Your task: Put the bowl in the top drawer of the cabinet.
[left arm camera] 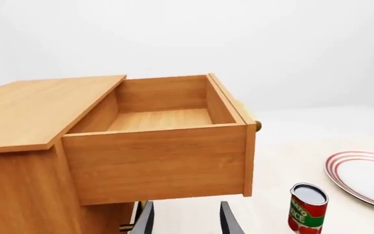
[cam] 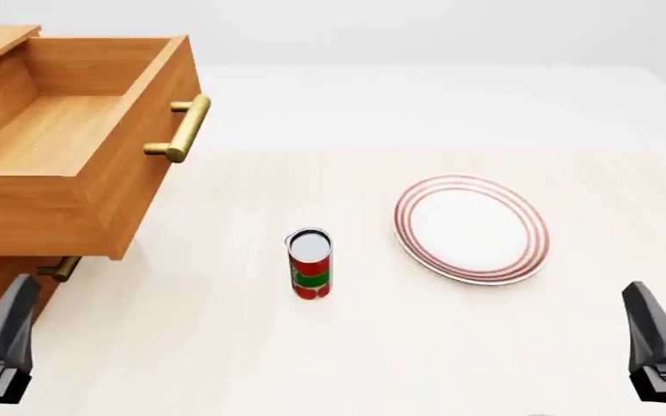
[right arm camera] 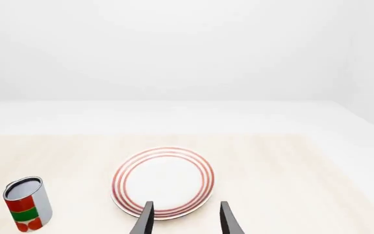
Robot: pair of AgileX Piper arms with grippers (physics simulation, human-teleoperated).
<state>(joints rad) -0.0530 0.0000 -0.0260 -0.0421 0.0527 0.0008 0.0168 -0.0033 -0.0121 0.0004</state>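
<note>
Bowl: not seen in any view; its place cannot be told. Top drawer (cam: 73,143) is pulled well out of the cabinet (left arm camera: 25,161), its wooden floor bare, brass bar handle (cam: 183,128) facing the plate side. Judged ready to receive, so the opening step looks done and the bowl remains to be found and fetched.

Left gripper (left arm camera: 185,219): fingers spread, nothing between them, held low just before the drawer's side wall, the lower drawer handle (cam: 60,268) near. Right gripper (right arm camera: 185,219): fingers spread, nothing held, aimed over the near rim of the red-ringed plate (cam: 472,228).

Tin can (cam: 309,263) stands upright on the bench (cam: 252,355) between the two grippers, ahead of both, apart from the plate. Label is red with a green band; white lettering ending "ICE" is read in the left wrist view, the rest hidden.
</note>
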